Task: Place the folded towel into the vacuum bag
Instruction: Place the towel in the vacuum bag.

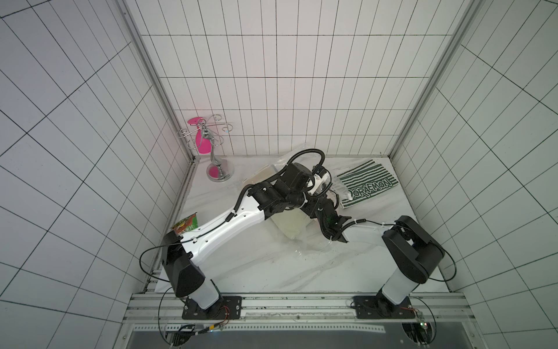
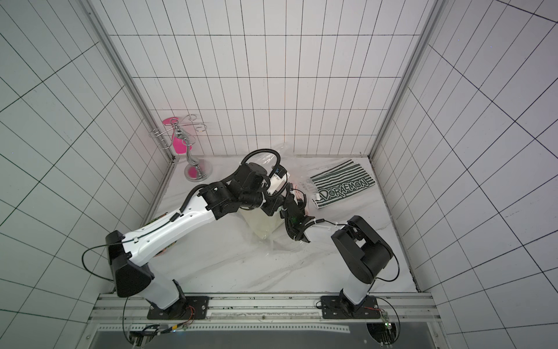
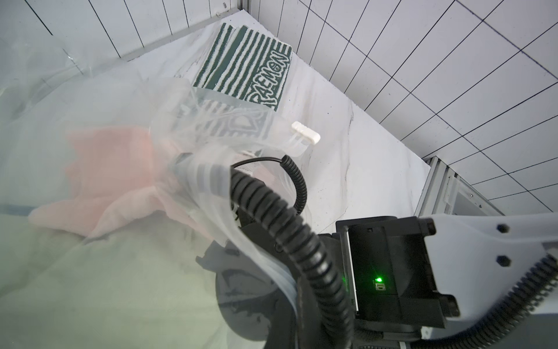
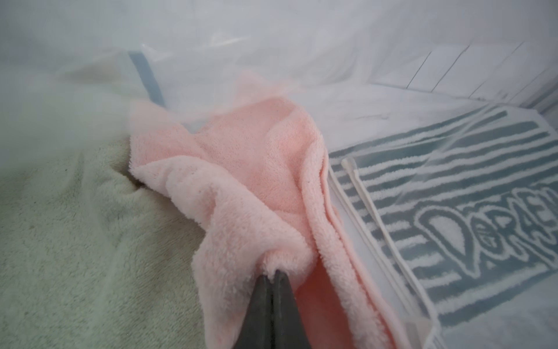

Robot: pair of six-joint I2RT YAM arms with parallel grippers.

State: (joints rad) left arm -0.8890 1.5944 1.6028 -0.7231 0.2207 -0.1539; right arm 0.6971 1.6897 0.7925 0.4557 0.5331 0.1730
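The clear vacuum bag [image 4: 271,45] lies crumpled mid-table, its mouth lifted [image 1: 297,151]. My right gripper [image 4: 273,272] is shut on a bunched edge of the pink towel [image 4: 256,157], under the bag's plastic and beside a pale cream towel [image 4: 60,226] inside it. Through the plastic, the left wrist view shows the pink towel [image 3: 114,157] and the white slider clip [image 3: 305,136]. My left gripper [image 1: 326,190] is raised at the bag's mouth. Its jaws are mostly hidden by plastic and cable, and the bag's zip edge [image 3: 271,266] runs down into them.
A folded green-and-white striped "DORAEMON" towel [image 1: 367,187] lies at the back right, partly under the bag's edge. A chrome stand with a pink piece [image 1: 217,163] is at the back left. A green and orange snack packet [image 1: 187,226] sits by the left arm.
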